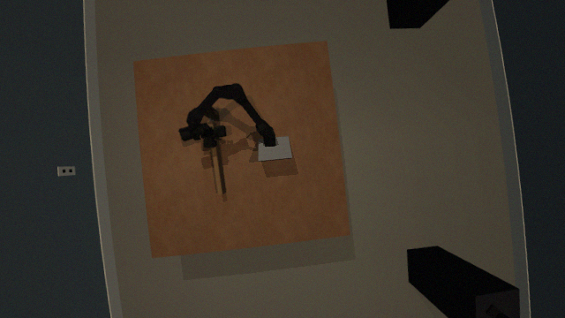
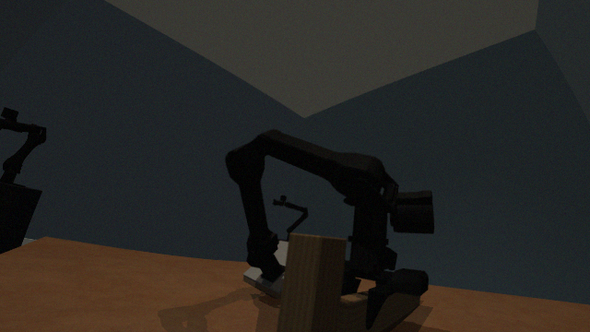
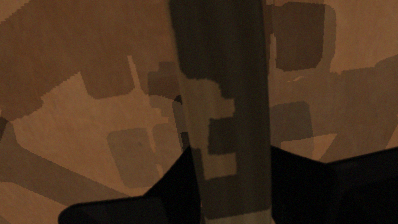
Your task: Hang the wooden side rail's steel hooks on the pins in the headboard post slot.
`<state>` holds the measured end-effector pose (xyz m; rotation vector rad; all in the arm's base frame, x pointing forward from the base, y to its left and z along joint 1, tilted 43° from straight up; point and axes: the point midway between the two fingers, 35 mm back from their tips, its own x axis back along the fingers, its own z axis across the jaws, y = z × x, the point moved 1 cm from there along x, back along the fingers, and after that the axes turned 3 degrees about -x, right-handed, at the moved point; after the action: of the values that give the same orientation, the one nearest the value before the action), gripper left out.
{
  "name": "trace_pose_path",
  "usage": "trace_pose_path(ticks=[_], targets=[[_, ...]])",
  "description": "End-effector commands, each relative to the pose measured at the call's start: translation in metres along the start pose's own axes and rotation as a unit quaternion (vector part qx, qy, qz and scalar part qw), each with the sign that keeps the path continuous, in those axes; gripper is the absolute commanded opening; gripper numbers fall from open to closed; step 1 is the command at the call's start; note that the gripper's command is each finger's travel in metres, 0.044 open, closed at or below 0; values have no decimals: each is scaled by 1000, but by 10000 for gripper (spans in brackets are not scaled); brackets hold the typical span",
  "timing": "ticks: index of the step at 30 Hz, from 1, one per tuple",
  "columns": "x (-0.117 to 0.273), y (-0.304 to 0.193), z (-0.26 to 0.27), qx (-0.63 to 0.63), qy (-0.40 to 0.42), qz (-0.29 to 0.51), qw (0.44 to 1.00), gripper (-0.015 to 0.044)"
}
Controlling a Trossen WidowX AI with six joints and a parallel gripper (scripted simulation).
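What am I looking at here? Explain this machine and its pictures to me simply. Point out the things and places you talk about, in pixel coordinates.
It is one jointed black robot arm with a two-fingered gripper [image 1: 211,143] [image 3: 218,145]. The top picture looks down on an orange-brown tabletop [image 1: 282,199] [image 2: 115,272]; the exterior one looks across it from the side; the wrist one looks past the fingers. The arm's foot stands by a pale plate [image 1: 280,152]. The gripper is closed on a long wooden rail [image 3: 225,30]. An upright wooden post [image 2: 304,281] stands nearest the exterior camera. Its slot and pins cannot be made out.

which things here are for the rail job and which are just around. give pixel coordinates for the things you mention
For the job:
- wooden side rail [image 2: 401,308] [image 3: 225,192]
- headboard post [image 2: 301,281]
- gripper [image 2: 380,300] [image 3: 218,145], shut on the rail

Just around:
- wall socket [image 1: 66,170]
- two black pedestals [image 1: 450,274] [image 1: 408,15]
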<state>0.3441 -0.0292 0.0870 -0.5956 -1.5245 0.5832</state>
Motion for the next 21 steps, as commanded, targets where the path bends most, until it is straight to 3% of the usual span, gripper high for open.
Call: trace_pose_path(ticks=[1, 21], targets=[[3, 0, -2, 3, -6, -1, 1000, 0], [4, -2, -1, 3, -6, -1, 1000, 0]])
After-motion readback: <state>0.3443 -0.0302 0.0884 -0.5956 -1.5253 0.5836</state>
